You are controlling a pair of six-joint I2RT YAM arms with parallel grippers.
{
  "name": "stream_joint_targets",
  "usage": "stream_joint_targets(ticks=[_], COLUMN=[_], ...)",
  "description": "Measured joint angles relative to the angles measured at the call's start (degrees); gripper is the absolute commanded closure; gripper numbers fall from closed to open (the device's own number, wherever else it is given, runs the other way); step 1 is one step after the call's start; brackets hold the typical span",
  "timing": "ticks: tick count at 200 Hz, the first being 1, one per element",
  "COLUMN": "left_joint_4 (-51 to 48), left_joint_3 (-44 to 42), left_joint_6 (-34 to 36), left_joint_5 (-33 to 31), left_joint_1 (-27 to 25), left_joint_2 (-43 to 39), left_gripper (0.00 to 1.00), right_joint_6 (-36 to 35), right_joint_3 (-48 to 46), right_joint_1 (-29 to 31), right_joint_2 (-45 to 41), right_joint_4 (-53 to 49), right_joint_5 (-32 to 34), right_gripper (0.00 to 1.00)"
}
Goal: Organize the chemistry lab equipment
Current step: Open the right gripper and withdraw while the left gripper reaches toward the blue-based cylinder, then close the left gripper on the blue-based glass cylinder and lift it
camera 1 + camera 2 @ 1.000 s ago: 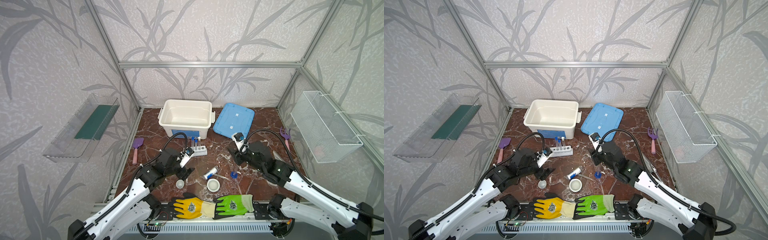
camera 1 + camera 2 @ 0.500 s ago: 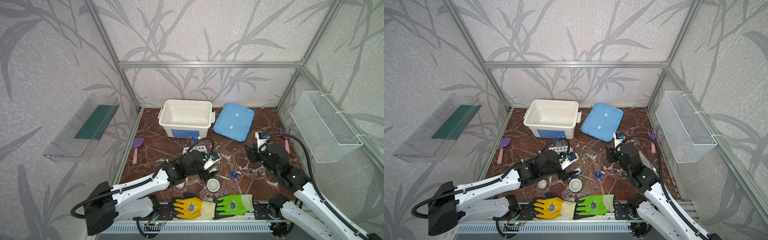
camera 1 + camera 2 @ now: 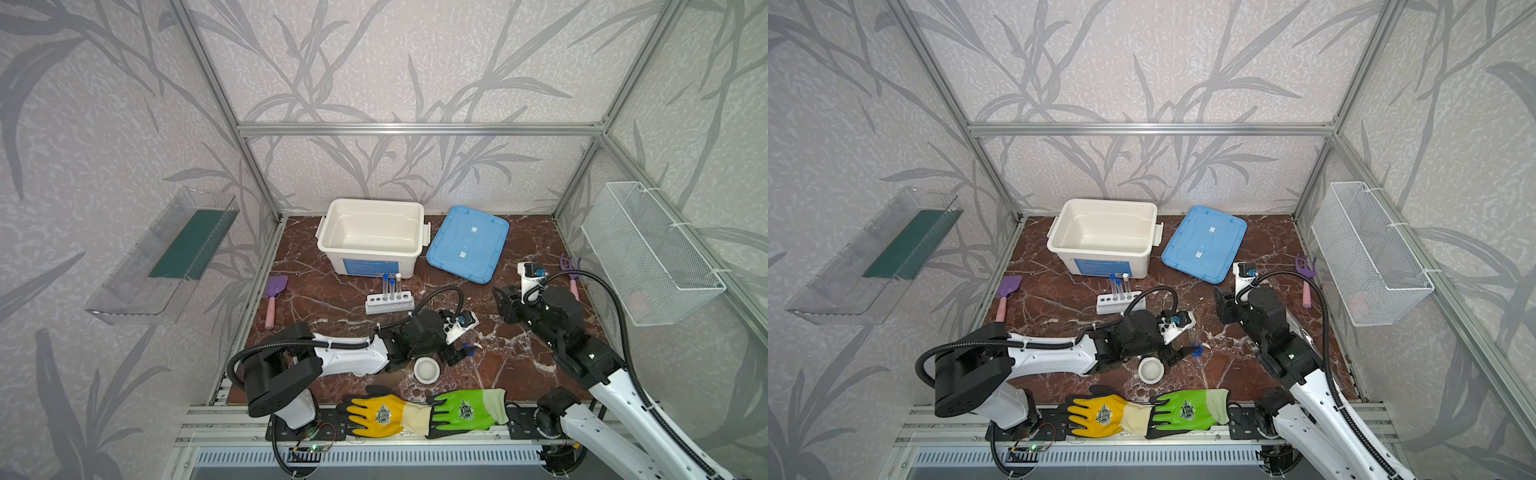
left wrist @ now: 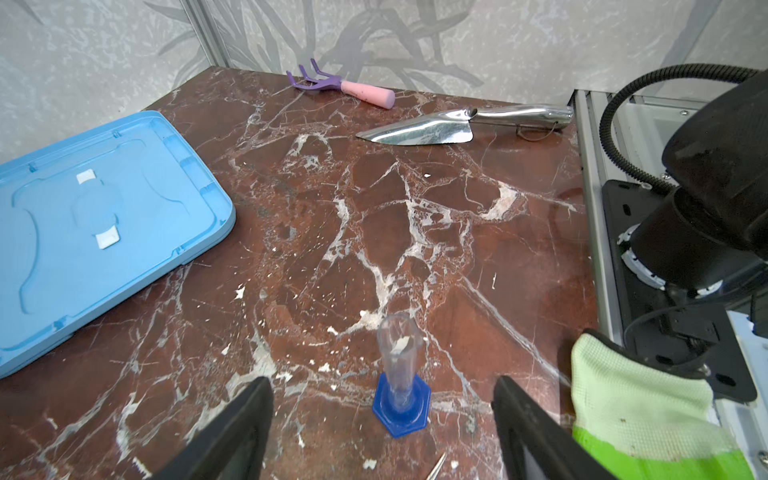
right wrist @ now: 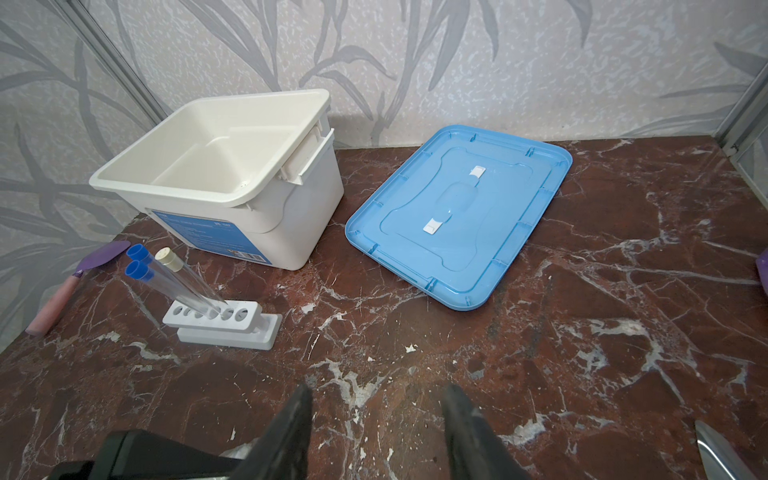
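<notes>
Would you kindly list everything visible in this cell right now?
Bin: 1, white, back of table.
Lid: 1, blue, flat beside bin.
Rack: 1, white, before bin.
Test tubes: 3, clear, standing in rack.
Dish: 1 showing, white, front centre.
Cylinder: 1, clear, blue-based, beside dish.
Tweezers: 1, metal, tip only, near cylinder.
Trowel: 1, purple, left edge.
Rake: 1, purple, right edge.
Scoop: 1, silver, right side.
Gloves: 2, yellow and green, front edge.
Shelf: 1, clear, hung at left.
Basket: 1, white wire, hung at right.
Left arm: 1, white-black, jaws open by cylinder.
Right arm: 1, white-black, jaws open, empty.
</notes>
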Motion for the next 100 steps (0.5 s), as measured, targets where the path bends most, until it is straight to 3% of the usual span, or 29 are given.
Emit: stream_joint_targets(ticks=[44,100], left_joint_4=[3.7,5.4], left_joint_3=[1.2,1.2], left_joint_6=[-1.3,-2.0], left_joint_5=[1.0,2.5], left_joint_1=[-0.1,-0.3], left_joint_2=[2.1,4.8], left_gripper=[0.19,0.31], right_joint_6=[-0.2,-0.2], right_joint_3=[-0.3,-1.4], right_joint_1=[-0.6,-0.9], right_joint_2=[-0.7,-1.2], right_joint_4=[0.7,1.8], right_joint_5=[-0.2,-0.3], right_gripper=[0.52,0.57])
